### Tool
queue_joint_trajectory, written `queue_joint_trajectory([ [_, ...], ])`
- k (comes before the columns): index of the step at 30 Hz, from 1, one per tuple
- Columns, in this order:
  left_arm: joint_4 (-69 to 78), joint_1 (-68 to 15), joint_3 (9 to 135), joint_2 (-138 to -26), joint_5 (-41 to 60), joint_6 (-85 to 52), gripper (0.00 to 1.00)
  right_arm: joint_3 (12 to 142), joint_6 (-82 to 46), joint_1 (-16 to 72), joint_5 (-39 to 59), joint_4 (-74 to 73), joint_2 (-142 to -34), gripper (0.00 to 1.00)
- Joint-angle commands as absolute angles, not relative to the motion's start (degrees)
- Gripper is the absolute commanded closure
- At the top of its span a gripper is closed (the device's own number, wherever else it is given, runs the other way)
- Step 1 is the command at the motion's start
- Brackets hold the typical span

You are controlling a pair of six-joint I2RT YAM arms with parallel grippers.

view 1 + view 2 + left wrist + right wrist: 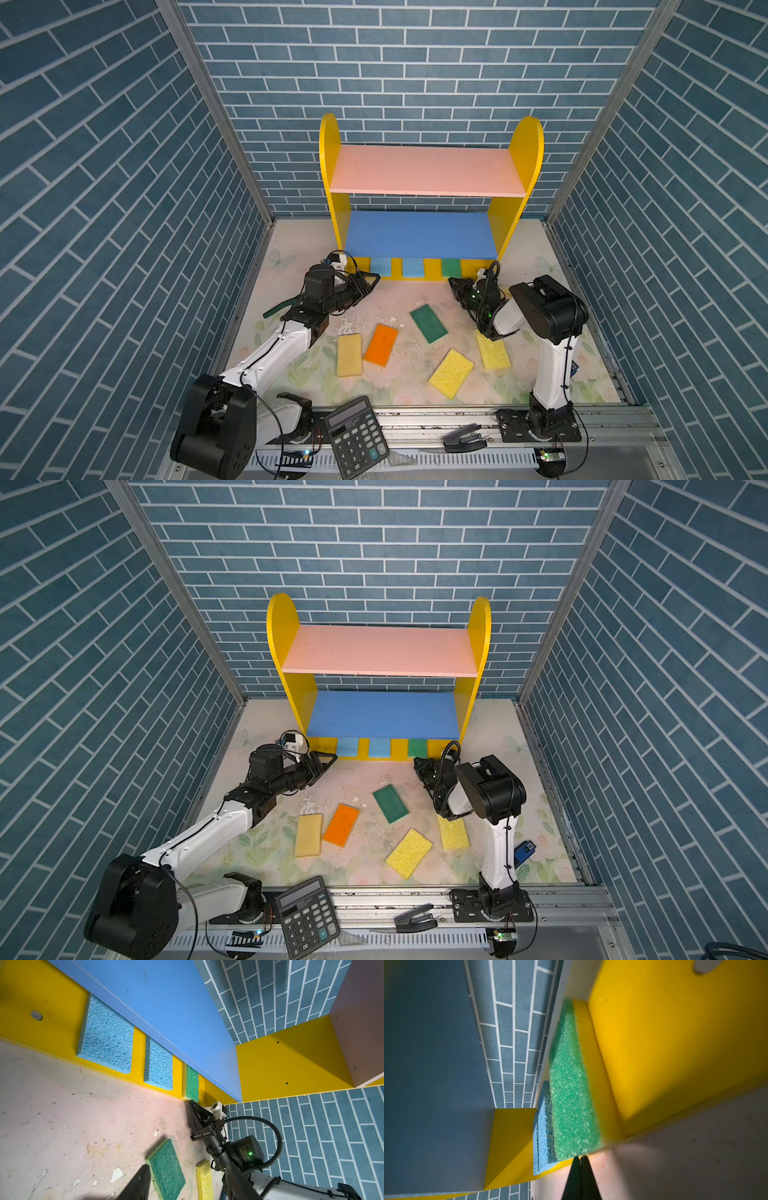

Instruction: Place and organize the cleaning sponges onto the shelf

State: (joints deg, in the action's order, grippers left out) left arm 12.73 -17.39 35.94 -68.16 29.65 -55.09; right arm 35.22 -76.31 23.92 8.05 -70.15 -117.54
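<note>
The shelf (515, 216) stands at the back. On its yellow base lie two light blue sponges (381, 266) (412, 267) and a green sponge (451, 267). My right gripper (580, 1157) is shut and empty, its tips touching the front edge of that green sponge (571, 1088). My left gripper (372, 283) hangs open and empty by the base's left end; both of its fingers (139, 1182) show in the left wrist view. On the table lie a dark green sponge (429, 323), an orange one (381, 344), a pale yellow one (349, 354) and two yellow ones (451, 372) (492, 351).
A black calculator (357, 436) leans on the front rail beside a black clip-like part (463, 440). A small blue item (524, 851) lies behind the right arm. Brick-patterned walls close in both sides and the back. White flakes dot the mat (291, 249).
</note>
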Motion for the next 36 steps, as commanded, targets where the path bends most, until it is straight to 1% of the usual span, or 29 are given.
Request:
queue_joint_trajectory([
  [1, 13.71, -17.23, 35.43, -68.23, 29.80, -54.90, 0.41, 33.70, -77.16, 23.82, 5.54, -67.37, -120.32, 1.00],
  [24, 13.14, -17.17, 35.42, -67.47, 30.10, -54.66, 0.41, 30.68, -77.44, 23.73, 5.36, -67.74, -117.67, 1.00],
  [36, 12.33, -17.23, 34.73, -66.11, 30.07, -54.49, 0.41, 30.84, -77.96, 23.64, 1.15, -68.64, -118.24, 1.00],
])
